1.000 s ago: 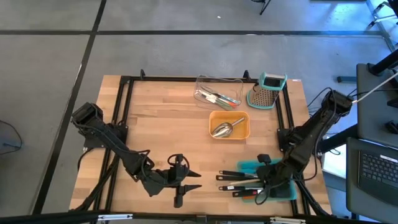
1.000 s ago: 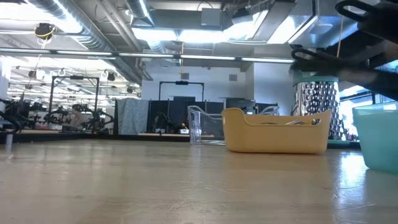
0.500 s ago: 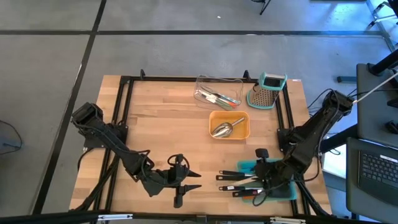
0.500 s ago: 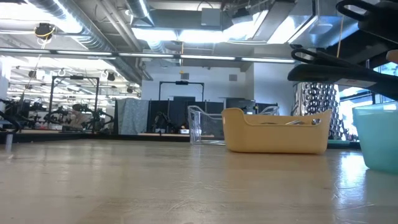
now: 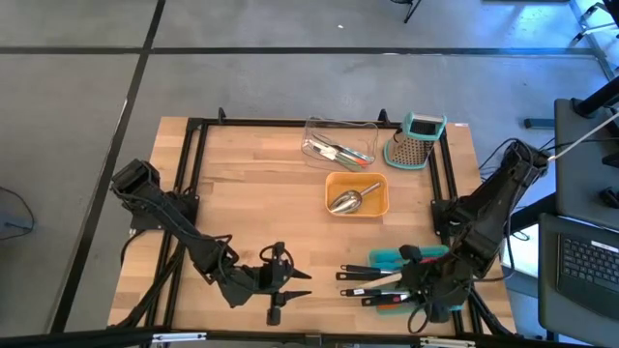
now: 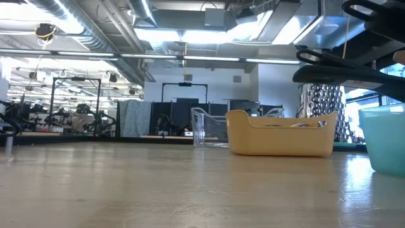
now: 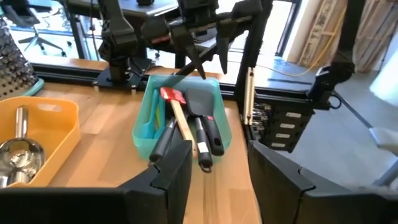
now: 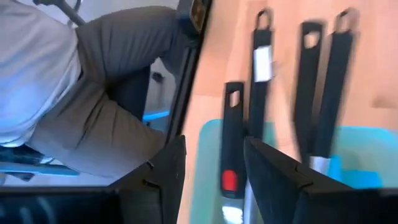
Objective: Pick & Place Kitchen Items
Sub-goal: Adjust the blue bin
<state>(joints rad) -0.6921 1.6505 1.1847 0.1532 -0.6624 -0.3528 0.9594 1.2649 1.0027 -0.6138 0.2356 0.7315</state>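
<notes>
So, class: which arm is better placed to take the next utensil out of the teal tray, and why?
Right, probably. The right hand hovers open directly over the teal tray and its black-handled utensils. The left hand sits open over bare table, well away from the tray.

Wooden table (image 5: 251, 203); trays (image 5: 357, 194) and grater (image 5: 414, 143) on it.

Scoop (image 5: 345, 200) in tray (image 5: 379, 207); grater (image 5: 414, 141) behind, right.
</notes>
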